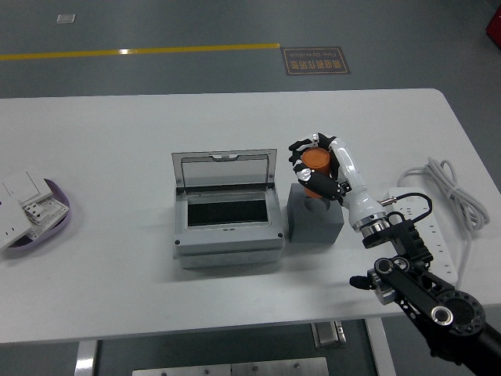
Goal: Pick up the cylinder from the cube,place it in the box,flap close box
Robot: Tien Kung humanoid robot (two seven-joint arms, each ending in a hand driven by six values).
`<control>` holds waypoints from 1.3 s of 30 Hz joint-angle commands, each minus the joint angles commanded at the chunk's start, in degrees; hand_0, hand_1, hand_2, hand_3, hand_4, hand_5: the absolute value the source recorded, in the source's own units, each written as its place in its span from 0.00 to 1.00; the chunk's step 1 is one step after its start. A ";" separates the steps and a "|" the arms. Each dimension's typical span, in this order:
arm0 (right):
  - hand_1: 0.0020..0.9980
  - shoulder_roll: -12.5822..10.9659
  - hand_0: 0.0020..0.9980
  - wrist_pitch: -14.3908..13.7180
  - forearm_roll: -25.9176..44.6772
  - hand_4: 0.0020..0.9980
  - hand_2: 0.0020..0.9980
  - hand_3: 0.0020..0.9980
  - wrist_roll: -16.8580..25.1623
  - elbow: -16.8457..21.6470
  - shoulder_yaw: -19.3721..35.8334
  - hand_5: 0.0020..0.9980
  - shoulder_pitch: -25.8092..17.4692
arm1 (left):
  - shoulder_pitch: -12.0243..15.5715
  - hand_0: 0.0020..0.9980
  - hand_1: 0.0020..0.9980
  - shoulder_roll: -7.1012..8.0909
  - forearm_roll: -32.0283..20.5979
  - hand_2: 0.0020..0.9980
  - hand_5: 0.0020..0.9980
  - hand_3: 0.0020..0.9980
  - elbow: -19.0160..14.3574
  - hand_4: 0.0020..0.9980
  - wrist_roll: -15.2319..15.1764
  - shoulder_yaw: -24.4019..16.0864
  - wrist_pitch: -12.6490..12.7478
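An orange cylinder (317, 164) is gripped by my right hand (313, 168), whose black fingers are curled around it. The hand holds it just above the grey cube (315, 215), over the round hole in the cube's top. A grey box (225, 218) stands left of the cube, its clear lid (225, 168) raised and leaning back, its dark inside open. My right arm comes in from the lower right. My left arm is out of view.
A purple dish (56, 205) with white parts sits at the table's left edge. A white power strip (429, 223) and coiled white cable (458, 196) lie at the right, close behind my right arm.
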 joint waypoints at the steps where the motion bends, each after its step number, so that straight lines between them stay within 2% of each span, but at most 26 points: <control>1: 0.25 -0.05 0.26 0.05 -0.73 0.00 0.26 0.21 -0.69 0.85 -0.66 0.00 0.20 | 0.00 0.59 0.61 0.00 0.01 0.61 0.16 0.63 0.00 0.65 0.00 0.00 0.00; 5: 0.25 0.35 0.26 1.27 -5.16 0.00 0.26 0.21 -4.98 5.46 -4.66 0.00 1.72 | -0.02 0.59 0.61 0.00 -0.06 0.61 0.16 0.63 0.00 0.65 0.00 0.05 0.02; 6: 0.19 0.58 0.09 1.69 -6.28 0.00 0.23 0.20 -6.07 6.41 -5.63 0.00 2.18 | -0.02 0.59 0.61 0.00 -0.06 0.61 0.16 0.63 0.00 0.65 0.01 0.04 0.03; 11: 0.19 2.52 0.09 4.21 -13.27 0.00 0.23 0.20 -12.43 6.95 -10.56 0.00 5.71 | -0.03 0.59 0.61 0.04 -0.01 0.61 0.16 0.63 0.00 0.65 0.06 -0.01 0.04; 12: 0.16 3.03 0.01 5.37 -15.18 0.00 0.22 0.20 -14.05 6.71 -11.34 0.00 6.73 | -0.02 0.59 0.61 0.06 0.04 0.61 0.16 0.63 0.00 0.65 0.08 -0.06 0.04; 20: 0.16 7.48 0.01 15.41 -31.53 0.00 0.23 0.20 -27.53 5.07 -13.57 0.00 13.21 | 0.09 0.59 0.61 0.22 3.80 0.61 0.16 0.63 0.00 0.65 0.20 -2.06 -0.41; 23: 0.16 8.27 0.01 18.23 -36.71 0.00 0.23 0.20 -32.00 4.71 -14.10 0.00 14.94 | 0.13 0.59 0.61 0.28 3.48 0.61 0.16 0.63 0.00 0.65 0.23 -1.84 -0.37; 24: 0.25 8.43 0.17 18.90 -38.42 0.00 0.26 0.21 -33.51 4.57 -14.38 0.00 15.54 | 0.15 0.59 0.61 0.30 3.32 0.61 0.16 0.63 0.00 0.65 0.24 -1.75 -0.35; 29: 0.25 8.85 0.17 22.01 -44.75 0.00 0.26 0.21 -39.57 3.50 -15.46 0.00 17.16 | 0.11 0.59 0.61 0.40 2.05 0.61 0.16 0.63 0.00 0.65 0.24 -1.10 -0.17; 30: 0.29 8.91 0.22 22.44 -45.41 0.00 0.29 0.21 -40.42 3.25 -15.61 0.00 17.27 | 0.09 0.59 0.61 0.40 1.81 0.61 0.16 0.63 0.00 0.65 0.24 -0.97 -0.14; 35: 0.29 8.83 0.22 22.32 -45.33 0.00 0.29 0.21 -41.77 2.50 -16.49 0.00 17.73 | 0.03 0.59 0.61 0.35 1.01 0.61 0.16 0.63 0.00 0.65 0.23 -0.48 -0.06; 36: 0.48 8.74 0.52 22.09 -44.86 0.15 0.48 0.46 -41.72 2.41 -16.72 0.00 17.84 | 0.02 0.59 0.61 0.35 0.93 0.61 0.16 0.63 0.00 0.65 0.23 -0.43 -0.06; 39: 0.48 8.56 0.52 21.46 -43.51 0.15 0.48 0.46 -41.28 2.09 -17.30 0.00 18.05 | -0.01 0.59 0.61 0.37 0.73 0.61 0.16 0.63 0.00 0.65 0.22 -0.34 -0.02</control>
